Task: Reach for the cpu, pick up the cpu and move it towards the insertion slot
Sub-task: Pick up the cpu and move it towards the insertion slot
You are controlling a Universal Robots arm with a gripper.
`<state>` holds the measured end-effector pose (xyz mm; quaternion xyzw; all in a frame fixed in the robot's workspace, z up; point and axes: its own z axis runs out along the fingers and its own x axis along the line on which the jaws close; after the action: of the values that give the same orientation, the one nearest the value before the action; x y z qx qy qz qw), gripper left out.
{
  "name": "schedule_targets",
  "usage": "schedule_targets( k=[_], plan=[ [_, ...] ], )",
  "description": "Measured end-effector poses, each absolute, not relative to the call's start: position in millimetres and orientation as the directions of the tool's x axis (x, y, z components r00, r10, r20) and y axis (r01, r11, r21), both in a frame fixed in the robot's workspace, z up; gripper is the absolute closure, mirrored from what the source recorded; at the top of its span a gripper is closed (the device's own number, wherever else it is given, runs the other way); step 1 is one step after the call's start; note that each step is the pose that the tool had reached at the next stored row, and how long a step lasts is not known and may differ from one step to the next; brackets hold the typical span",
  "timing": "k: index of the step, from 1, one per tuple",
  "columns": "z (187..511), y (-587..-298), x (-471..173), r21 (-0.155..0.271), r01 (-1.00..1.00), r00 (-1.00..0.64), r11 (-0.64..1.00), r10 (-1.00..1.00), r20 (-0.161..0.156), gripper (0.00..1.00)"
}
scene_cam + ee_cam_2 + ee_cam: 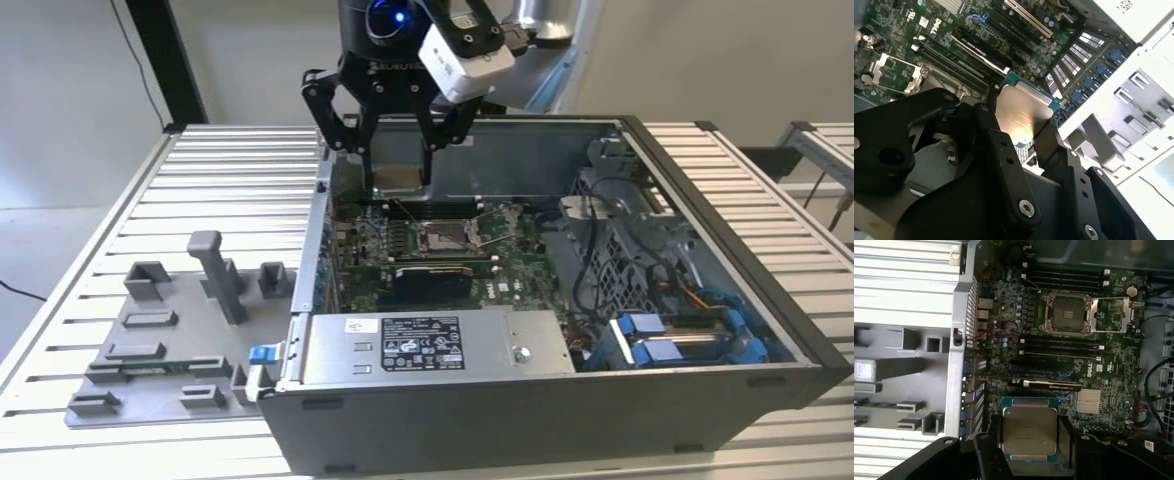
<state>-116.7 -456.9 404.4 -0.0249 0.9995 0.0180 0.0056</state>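
Gripped between the two black fingers of the hand (396,165) is the cpu (396,178), held flat by opposite edges above the open computer case (534,420). In the exterior view the hand hangs at about 12 o'clock of the scene, just over the case's far wall, with the chip hovering above the green motherboard (367,250) and clear of it.

Going from the exterior view's left to its right: a grey plastic tray with upright pegs (174,330) lies on the ribbed tabletop (227,170) at about 8 o'clock, just beside the case. Next comes the case itself, with a silver power supply box (427,345) at about 6 o'clock along its near wall. The insertion slot (447,235) sits near the middle of the motherboard, at roughly 5 o'clock from the held chip and lower down, its silver frame standing open. Cables and blue drive brackets (674,335) fill the case's side toward 4 o'clock.

In the first wrist view the cpu (1030,431) shows its silvery top with a green rim, pinched between the fingers (991,450), and the insertion slot (1066,314) lies well apart from it on the board, with long black memory slots (1061,347) between the two. The tray's pegs (909,365) appear outside the case wall.

In the second wrist view the cpu (1021,117) shows its silvery top face and a green edge, clamped by the black finger links (1004,165), and the socket's silver frame (894,72) lies beyond the memory slots.
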Motion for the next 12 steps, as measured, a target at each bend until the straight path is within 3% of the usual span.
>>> schedule_targets(
  k=[12],
  plan=[
    [403.2,-457.0,-84.5,0.037,-0.048,-0.999,0.998,-0.048,-0.010,1.00]
  ],
)
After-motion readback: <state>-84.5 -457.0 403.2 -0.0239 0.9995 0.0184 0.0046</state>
